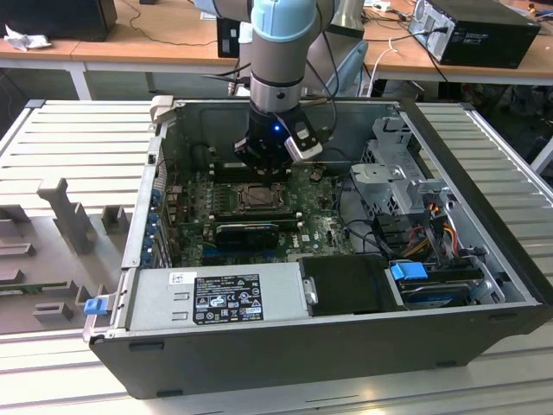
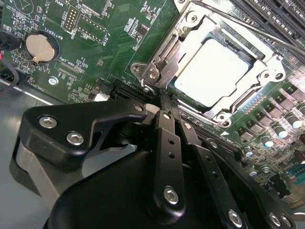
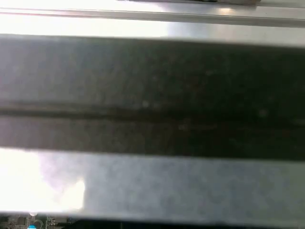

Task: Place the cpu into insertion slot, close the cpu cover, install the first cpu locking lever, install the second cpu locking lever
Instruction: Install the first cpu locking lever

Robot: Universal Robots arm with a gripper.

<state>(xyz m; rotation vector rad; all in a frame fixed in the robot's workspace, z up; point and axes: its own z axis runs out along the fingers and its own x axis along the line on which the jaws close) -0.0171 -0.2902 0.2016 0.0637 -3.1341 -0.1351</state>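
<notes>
Just beyond the claw's tip: the seated cpu under its shut cover

Claw [image 2: 167,102], in the second wrist view, has its fingers pressed together with nothing between them, the tip down at the corner of the cpu cover [image 2: 159,62]. Straight ahead of it, the cpu [image 2: 212,71] lies flat in the insertion slot [image 2: 274,62], the cover lowered around it. A thin locking lever [image 2: 248,29] runs along the socket's far edge, its long axis crossing the claw's line.
</notes>
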